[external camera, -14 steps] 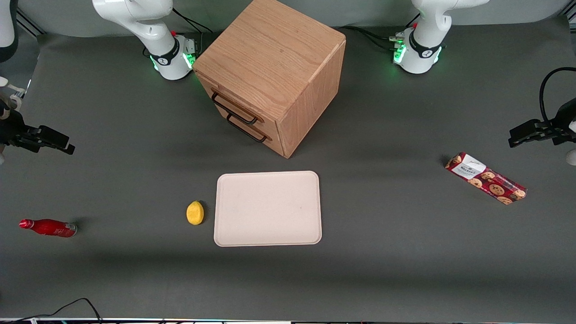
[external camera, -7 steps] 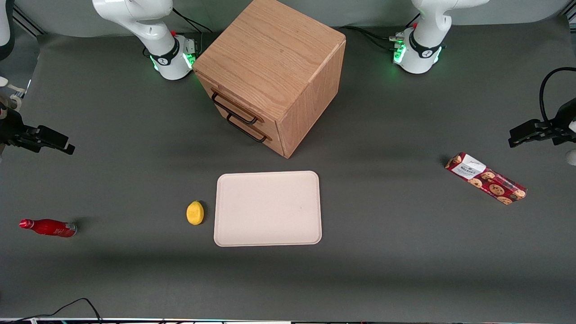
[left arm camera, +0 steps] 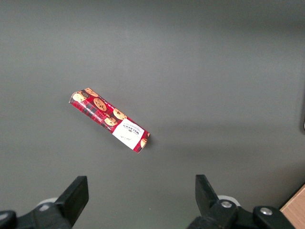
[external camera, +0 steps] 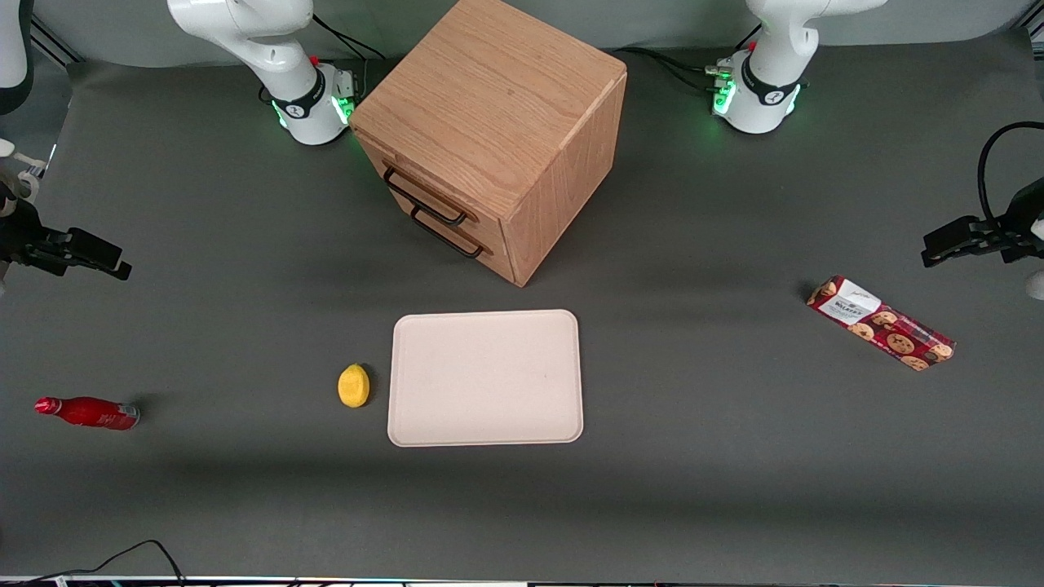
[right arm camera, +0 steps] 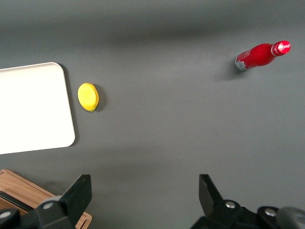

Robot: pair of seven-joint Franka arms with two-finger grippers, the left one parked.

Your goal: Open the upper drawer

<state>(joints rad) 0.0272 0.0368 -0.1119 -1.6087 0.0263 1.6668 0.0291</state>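
Jaws: gripper [external camera: 110,266] spread wide, empty, hovering above the worktop [external camera: 734,456] at the working arm's end.
Upper drawer [external camera: 424,189]: shut, well apart from gripper.

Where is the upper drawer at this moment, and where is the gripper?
The upper drawer sits shut at the top of the wooden cabinet, above the lower drawer. The gripper, open, hovers far toward the working arm's end of the table.

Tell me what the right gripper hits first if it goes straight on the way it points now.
The gripper, fingers open, points down at bare table, so probably the mat itself. The lemon, bottle and cabinet lie off that line, though its height is hard to judge.
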